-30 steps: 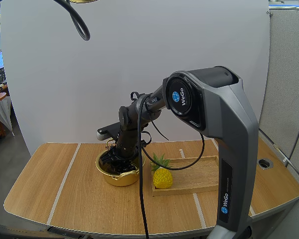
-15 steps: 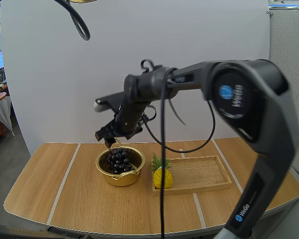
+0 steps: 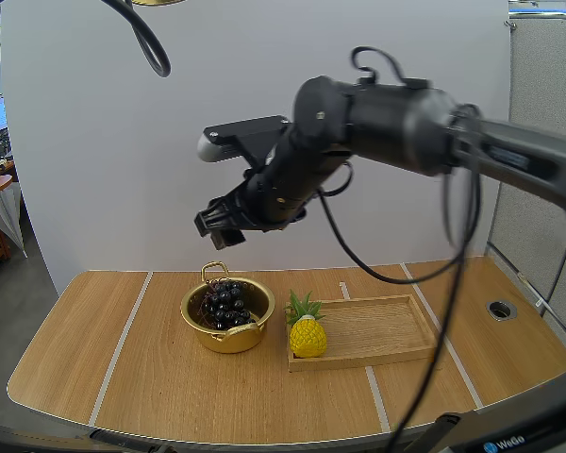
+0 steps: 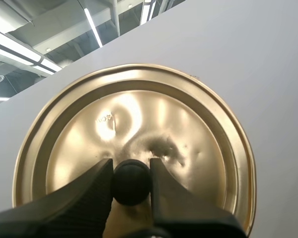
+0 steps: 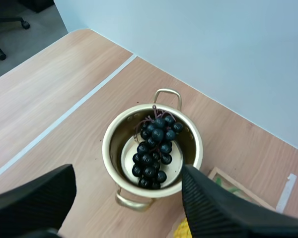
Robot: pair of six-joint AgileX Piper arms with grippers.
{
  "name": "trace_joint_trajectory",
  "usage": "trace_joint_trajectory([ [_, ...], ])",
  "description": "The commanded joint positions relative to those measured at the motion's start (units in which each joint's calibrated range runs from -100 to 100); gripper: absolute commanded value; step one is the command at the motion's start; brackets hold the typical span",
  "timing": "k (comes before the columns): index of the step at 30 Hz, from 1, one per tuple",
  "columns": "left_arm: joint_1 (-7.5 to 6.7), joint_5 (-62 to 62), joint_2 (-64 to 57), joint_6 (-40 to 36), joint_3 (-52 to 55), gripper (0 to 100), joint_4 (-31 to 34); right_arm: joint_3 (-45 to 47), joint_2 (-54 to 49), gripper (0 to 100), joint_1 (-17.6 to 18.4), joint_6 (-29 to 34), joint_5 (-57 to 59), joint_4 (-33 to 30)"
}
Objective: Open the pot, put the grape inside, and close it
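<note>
Grapes in the uncovered pot, right gripper empty above it, left gripper holding the lid.

The bunch of grapes (image 5: 154,151) lies inside the gold pot (image 5: 109,144), which stands uncovered on the table (image 3: 123,368). The right gripper (image 3: 219,226) hangs high over the pot with its fingers spread wide and nothing between them; in the right wrist view the pot and grapes sit straight below that gap. The left gripper (image 4: 130,167) is clamped on the black knob (image 4: 130,183) of the gold lid (image 4: 139,109). A pineapple (image 3: 307,335) stands just right of the pot, on the wooden tray (image 3: 387,330).
</note>
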Motion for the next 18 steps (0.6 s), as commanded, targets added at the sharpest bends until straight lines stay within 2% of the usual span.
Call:
trace_joint_trajectory([
  [1, -0.10, -1.4, -0.1, -0.5, -0.5, 0, 0.0, 2.7, -7.6, 100, -0.2, 0.9, 3.6, -1.0],
  [9, -0.10, -1.4, -0.1, -0.5, -0.5, 0, 0.0, 9.4, -22.5, 100, -0.2, 3.0, 8.9, -4.6],
  [18, -0.10, -1.4, -0.1, -0.5, -0.5, 0, 0.0, 18.3, -31.3, 100, -1.5, 4.2, 12.4, -7.0],
])
